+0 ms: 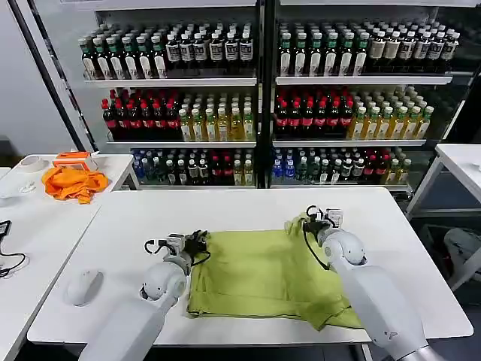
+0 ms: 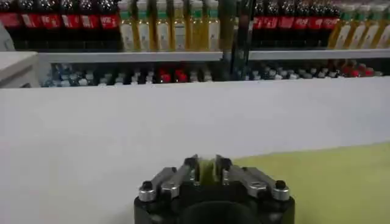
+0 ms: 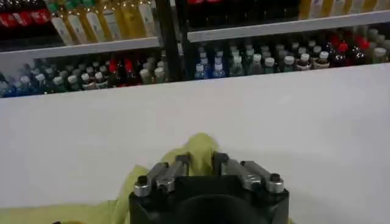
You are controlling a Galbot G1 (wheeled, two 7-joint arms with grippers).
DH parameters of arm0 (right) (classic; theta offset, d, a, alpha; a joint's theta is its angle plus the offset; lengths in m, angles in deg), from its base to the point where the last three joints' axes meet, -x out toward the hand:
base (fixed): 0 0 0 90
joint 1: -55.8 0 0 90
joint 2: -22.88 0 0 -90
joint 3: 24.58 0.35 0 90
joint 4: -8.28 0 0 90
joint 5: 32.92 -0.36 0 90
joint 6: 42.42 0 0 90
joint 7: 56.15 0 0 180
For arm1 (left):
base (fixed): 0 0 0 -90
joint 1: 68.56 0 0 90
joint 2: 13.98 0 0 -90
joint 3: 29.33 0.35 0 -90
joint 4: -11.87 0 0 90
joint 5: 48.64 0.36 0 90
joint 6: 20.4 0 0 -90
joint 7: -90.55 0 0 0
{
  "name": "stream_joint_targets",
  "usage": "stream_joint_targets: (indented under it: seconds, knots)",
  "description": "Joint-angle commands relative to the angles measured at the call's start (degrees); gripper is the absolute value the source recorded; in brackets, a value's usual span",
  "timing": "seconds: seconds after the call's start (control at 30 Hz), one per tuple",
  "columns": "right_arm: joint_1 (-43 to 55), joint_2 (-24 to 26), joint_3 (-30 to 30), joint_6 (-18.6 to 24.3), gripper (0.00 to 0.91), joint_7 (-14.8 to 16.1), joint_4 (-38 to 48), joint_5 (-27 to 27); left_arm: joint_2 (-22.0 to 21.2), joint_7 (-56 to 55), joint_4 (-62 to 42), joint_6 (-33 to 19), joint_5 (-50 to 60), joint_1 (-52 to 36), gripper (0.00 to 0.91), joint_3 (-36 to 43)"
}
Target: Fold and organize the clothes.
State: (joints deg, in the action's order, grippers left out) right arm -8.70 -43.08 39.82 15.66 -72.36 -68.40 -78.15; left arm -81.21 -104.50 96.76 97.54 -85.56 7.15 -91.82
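- Left gripper (image 1: 201,244) sits at the far-left corner of the T-shirt (image 1: 263,274); its fingers (image 2: 190,170) are clamped on the cloth edge, seen between them in the left wrist view.
- Right gripper (image 1: 311,222) sits at the far-right corner, fingers (image 3: 178,165) pinched on a raised, bunched fold of the fabric.
- T-shirt: light yellow-green, soft, lying mostly flat in a rough rectangle near the front edge of the white table (image 1: 233,207), with slight wrinkles.
- Bare tabletop extends beyond the garment toward the far edge and on both sides.
- Orange cloth (image 1: 73,183) lies crumpled on a separate side table (image 1: 113,165) to the left, well apart.
- Glass-fronted shelves (image 1: 259,83) of bottled drinks stand behind the table.
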Motion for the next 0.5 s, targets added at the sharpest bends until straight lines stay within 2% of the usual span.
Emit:
stream_joint_targets:
  seconds: [0.03, 0.2, 0.5]
  knots:
    - [0.5, 0.2, 0.1, 1.1, 0.0, 0.1, -2.5, 0.2, 0.3, 0.9, 1.5, -4.0, -1.5, 0.2, 0.02, -0.6]
    - [-0.7, 1.3, 1.6, 1.2, 0.0, -0.3, -6.6, 0.2, 0.9, 0.9, 3.9, -5.0, -2.2, -0.1, 0.02, -1.4]
    - [-8.8, 5.4, 5.7, 0.4, 0.0, -1.0, -19.1, 0.6, 2.9, 0.9, 11.4, -5.4, -2.2, 3.2, 0.02, -2.6]
